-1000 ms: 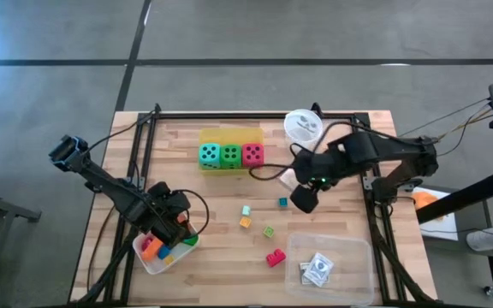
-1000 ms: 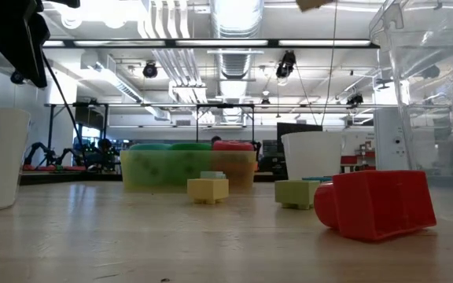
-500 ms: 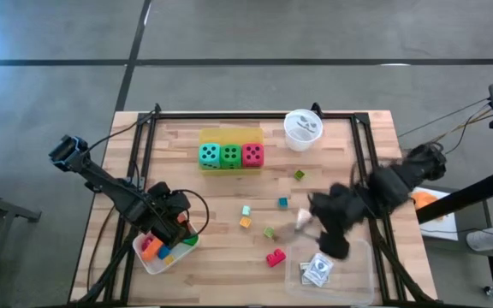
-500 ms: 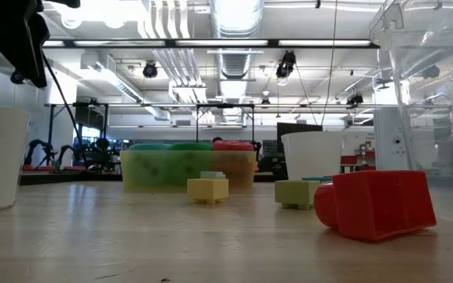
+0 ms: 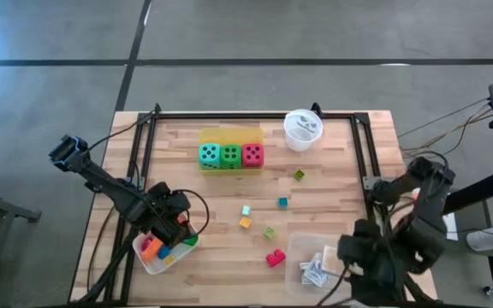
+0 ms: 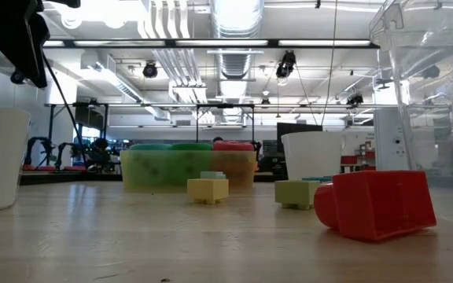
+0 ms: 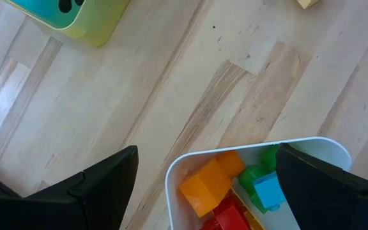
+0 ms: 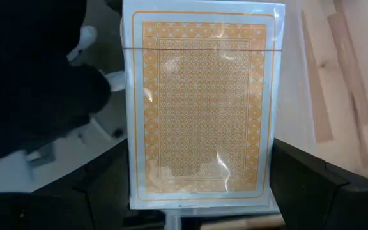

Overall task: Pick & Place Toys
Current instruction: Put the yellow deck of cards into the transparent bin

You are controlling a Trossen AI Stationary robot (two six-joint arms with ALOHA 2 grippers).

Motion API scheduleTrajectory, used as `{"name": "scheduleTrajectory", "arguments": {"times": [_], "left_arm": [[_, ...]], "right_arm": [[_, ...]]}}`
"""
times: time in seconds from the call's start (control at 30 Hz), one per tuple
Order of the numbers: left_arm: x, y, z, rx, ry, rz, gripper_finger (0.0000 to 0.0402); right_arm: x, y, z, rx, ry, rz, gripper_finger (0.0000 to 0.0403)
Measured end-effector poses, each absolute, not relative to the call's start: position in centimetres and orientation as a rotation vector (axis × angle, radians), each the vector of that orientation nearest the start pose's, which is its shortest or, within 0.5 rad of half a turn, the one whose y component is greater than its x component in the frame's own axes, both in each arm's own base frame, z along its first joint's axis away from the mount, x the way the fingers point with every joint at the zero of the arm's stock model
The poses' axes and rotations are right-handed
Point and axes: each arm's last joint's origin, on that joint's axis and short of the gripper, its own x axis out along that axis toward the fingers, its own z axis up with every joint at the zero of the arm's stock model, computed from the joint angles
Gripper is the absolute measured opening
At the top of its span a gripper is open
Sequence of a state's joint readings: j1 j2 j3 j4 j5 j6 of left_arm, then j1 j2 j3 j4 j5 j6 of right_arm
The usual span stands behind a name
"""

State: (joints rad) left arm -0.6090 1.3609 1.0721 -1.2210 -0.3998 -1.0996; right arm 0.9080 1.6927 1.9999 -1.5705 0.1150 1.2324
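A pale wooden tabletop [image 5: 212, 257] lies under my two arms. A playing card [image 8: 203, 105] with an orange patterned back hangs between the wide-spread fingers of my right claw [image 5: 375, 272], over the clear tray [image 5: 302, 248]; I cannot tell whether I grip it. Directly beneath my left claw [image 5: 171, 224], open and empty, coloured blocks [image 7: 232, 191] fill the white tray [image 7: 177, 176]. Three dice [image 5: 230, 155] sit well beyond.

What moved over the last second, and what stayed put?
The right arm swung from near the cup toward the table's front right corner; its gripper now hangs over the clear tray, with an orange-backed card in its wrist view. A small green block, hidden before, shows. The left gripper stayed open over the white tray; dice and loose blocks unmoved.
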Motion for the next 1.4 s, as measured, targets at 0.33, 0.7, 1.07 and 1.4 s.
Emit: {"name": "scheduleTrajectory", "arguments": {"times": [0.33,0.7,1.07,1.4], "left_arm": [[19.1,-11.9,25.5,-0.224,1.172,0.524,0.0353],[19.1,-12.0,25.5,-0.227,1.168,0.522,0.0353],[19.1,-12.0,25.5,-0.228,1.168,0.522,0.0353],[19.2,-12.0,25.6,-0.230,1.165,0.520,0.0353]], "right_arm": [[20.1,26.9,36.2,0.150,1.367,-0.047,0.0295],[20.8,28.0,34.7,0.136,1.348,-0.074,0.0295],[20.9,28.3,31.5,0.125,1.409,-0.094,0.0295],[20.7,27.6,29.9,0.190,1.416,-0.130,0.0295]]}}
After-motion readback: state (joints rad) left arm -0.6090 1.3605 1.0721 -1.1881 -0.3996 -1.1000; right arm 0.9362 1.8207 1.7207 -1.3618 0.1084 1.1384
